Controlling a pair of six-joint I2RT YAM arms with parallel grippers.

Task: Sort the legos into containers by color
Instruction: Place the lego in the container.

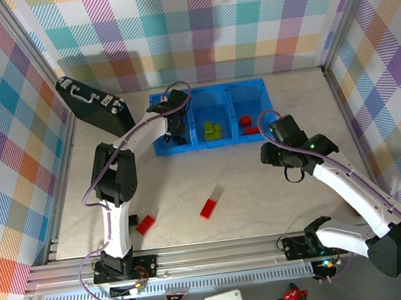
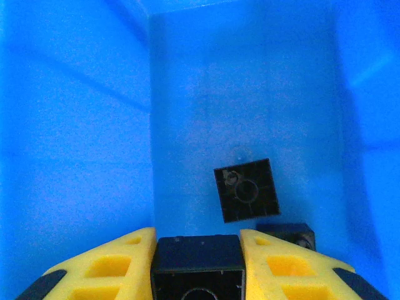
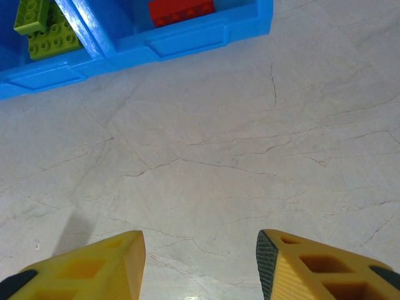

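Three black legos in left wrist view: one black lego (image 2: 199, 270) clamped betw. yellow fingers (image 2: 112, 265) of left gripper (image 2: 197, 239) at bottom centre, two loose black legos (image 2: 246, 190) right of centre on floor of blue tray's (image 2: 75, 125) left compartment. Top view adds lime green legos (image 1: 213, 129) in mid compartment, red legos (image 1: 247, 124) in right one, and stray red legos (image 1: 208, 208) on table (image 1: 265, 208), lower centre-left. Right gripper (image 3: 201, 242), jaws apart w/ nothing betw., hangs over bare table. Black case (image 1: 94, 104) upper left.

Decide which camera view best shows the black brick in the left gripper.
The left wrist view: the black brick is close up, clamped between the left gripper's yellow fingers. From above, the arm covers it; the right wrist camera faces the table.
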